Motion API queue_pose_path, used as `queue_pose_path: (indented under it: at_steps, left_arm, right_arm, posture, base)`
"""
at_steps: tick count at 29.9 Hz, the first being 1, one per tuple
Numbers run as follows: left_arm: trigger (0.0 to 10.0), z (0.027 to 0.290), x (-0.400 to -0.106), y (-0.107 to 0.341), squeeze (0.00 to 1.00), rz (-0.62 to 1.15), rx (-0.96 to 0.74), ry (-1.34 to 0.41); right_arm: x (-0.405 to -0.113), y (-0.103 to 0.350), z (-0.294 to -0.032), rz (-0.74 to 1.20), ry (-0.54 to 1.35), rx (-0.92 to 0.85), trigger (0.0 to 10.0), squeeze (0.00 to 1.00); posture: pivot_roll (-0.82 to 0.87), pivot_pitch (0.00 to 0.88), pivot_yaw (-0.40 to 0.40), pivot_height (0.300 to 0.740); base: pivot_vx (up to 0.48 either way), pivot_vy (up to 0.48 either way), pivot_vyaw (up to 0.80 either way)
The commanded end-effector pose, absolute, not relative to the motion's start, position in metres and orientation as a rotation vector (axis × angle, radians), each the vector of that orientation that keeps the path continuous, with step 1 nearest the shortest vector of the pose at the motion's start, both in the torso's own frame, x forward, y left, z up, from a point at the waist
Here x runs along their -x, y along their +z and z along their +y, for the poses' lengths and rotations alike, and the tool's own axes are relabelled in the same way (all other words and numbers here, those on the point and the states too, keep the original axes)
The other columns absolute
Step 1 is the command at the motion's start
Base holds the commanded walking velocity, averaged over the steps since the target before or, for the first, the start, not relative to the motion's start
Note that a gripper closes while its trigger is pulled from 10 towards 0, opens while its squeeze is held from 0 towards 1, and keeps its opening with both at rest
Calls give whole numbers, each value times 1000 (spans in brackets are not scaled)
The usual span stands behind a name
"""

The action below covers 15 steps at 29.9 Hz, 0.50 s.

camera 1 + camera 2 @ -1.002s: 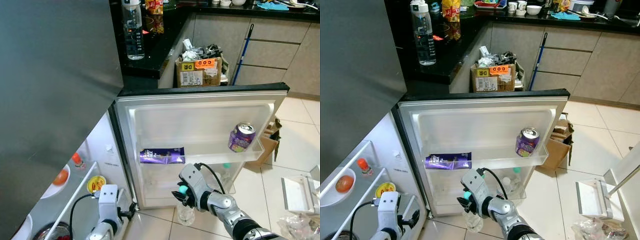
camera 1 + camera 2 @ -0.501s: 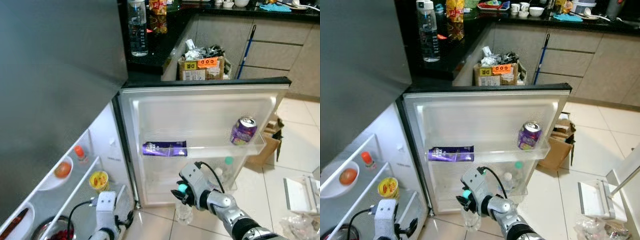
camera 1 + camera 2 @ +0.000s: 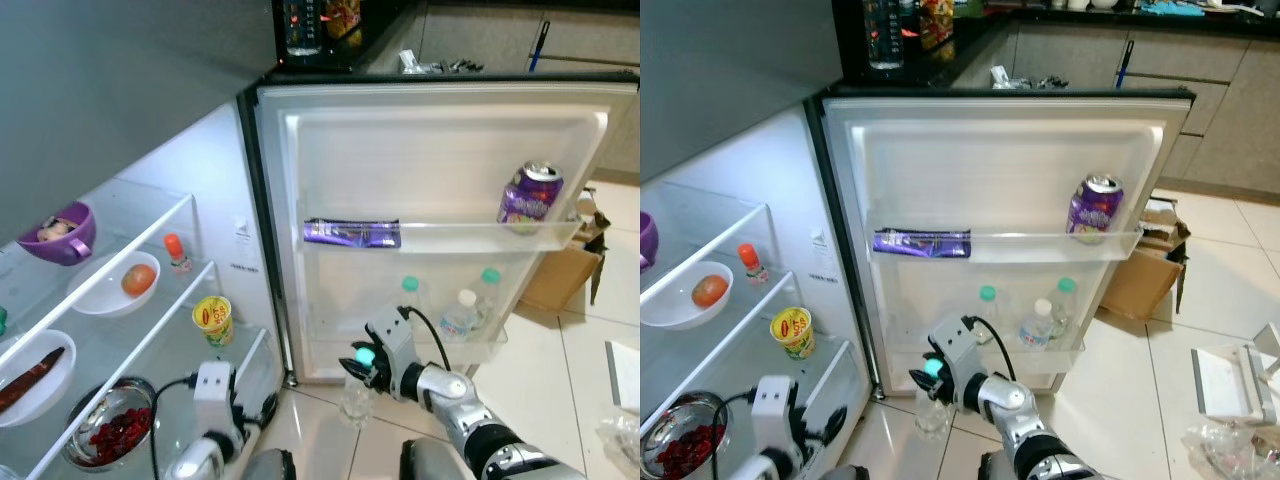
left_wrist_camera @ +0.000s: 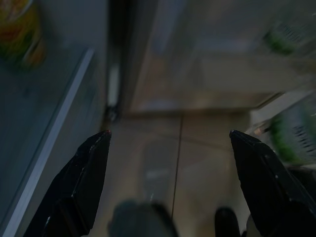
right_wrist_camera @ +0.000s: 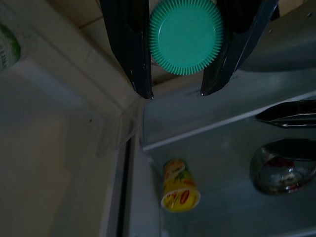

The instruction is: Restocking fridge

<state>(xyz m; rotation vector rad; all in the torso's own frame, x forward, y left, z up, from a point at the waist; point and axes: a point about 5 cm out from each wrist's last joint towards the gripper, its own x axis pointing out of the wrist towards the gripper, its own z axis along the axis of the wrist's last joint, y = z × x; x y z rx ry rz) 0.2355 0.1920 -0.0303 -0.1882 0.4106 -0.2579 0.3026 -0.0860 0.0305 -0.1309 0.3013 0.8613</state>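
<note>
Two fingers of my right gripper (image 3: pixel 360 360) clamp a water bottle (image 3: pixel 355 398) by its green cap; left gripper (image 4: pixel 168 143) open.

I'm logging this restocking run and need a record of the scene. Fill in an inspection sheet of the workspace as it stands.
Surface: tiled floor; open fridge door.
Job's things: clear bottle with teal cap in right gripper; purple can and purple packet on upper door shelf; three bottles in lower door shelf.
Clutter: cardboard box behind door.
Grippers: right shut on bottle; left gripper open, idle, low by fridge.
Cables: black cable on right wrist.
Surroundings: fridge shelves with yellow cup, bowl with fruit, berries.
</note>
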Motion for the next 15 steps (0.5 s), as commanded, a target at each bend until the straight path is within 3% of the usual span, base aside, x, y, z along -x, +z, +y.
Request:
queue_pose_path:
  at_steps: [1,15]
  left_arm:
    - [10000,189,-240,-26,0,376,192,-281]
    - [10000,168,-251,-10,0,265,214,-480]
  right_arm:
    - [-312,45,-87,234,850,122,10000,0]
    - [-334,88,-82,89,931,66,10000,0]
  posture:
    - [-48,0,-19,605]
    - [-58,0,-29,555]
  base:
    - [0,0,0]
    - [0,0,0]
